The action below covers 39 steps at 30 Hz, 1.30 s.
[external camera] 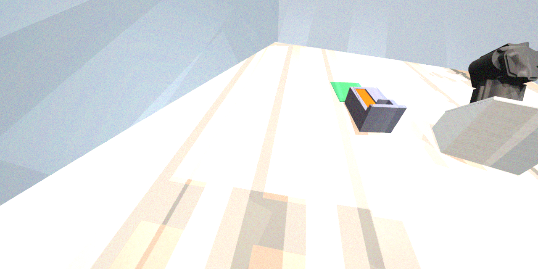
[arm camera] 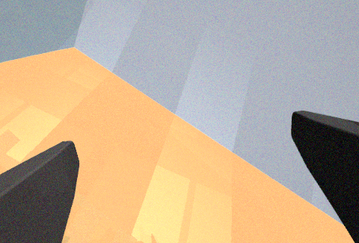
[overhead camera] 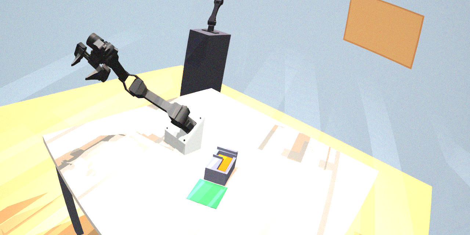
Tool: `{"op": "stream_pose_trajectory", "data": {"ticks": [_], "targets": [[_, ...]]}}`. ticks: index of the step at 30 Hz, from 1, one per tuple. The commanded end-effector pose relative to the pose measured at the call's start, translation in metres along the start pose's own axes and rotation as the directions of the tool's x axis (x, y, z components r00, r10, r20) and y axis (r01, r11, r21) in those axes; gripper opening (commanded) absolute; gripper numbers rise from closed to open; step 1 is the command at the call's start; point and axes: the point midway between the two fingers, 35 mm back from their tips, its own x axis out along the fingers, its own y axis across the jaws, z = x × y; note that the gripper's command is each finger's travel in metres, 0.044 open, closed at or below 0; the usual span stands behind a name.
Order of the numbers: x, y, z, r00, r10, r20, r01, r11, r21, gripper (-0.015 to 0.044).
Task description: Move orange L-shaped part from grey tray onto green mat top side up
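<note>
Orange L-shaped part (overhead camera: 224,163) sits flush in the grey tray (overhead camera: 215,174), long axis running toward the green mat (overhead camera: 206,194) just beside it. Gripper (overhead camera: 86,66) is high up, well apart on the far side of the arm's base (overhead camera: 185,138), pointing away, fingers spread wide, holding nothing. Nothing blocks the approach except the base itself.
</note>
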Motion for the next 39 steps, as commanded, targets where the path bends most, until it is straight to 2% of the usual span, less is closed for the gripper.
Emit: {"op": "stream_pose_trajectory", "data": {"ticks": [1, 4, 8, 9, 14, 20, 24, 31, 39], "targets": [[0.003, 0.003, 0.004, 1.000, 0.007, 0.011, -0.007, 1.000, -0.008, 0.0374], [0.013, 0.024, 0.023, 0.998, 0.053, 0.034, -0.052, 0.998, -0.031, 0.0295], [0.033, 0.074, 0.059, 0.979, 0.181, 0.096, -0.175, 0.982, -0.070, 0.0190], [0.033, 0.082, 0.064, 0.973, 0.198, 0.119, -0.186, 0.977, -0.101, 0.0180], [0.043, 0.134, 0.095, 0.934, 0.323, 0.155, -0.312, 0.946, -0.093, 0.0180], [0.044, 0.227, 0.141, 0.828, 0.527, 0.192, -0.513, 0.850, -0.122, 0.0180], [0.034, 0.288, 0.161, 0.742, 0.648, 0.172, -0.626, 0.762, -0.165, 0.0180], [-0.008, 0.394, 0.180, 0.553, 0.828, 0.088, -0.810, 0.560, -0.176, 0.0180], [-0.080, 0.501, 0.170, 0.328, 0.937, -0.119, -0.939, 0.309, -0.152, 0.0180]]}}
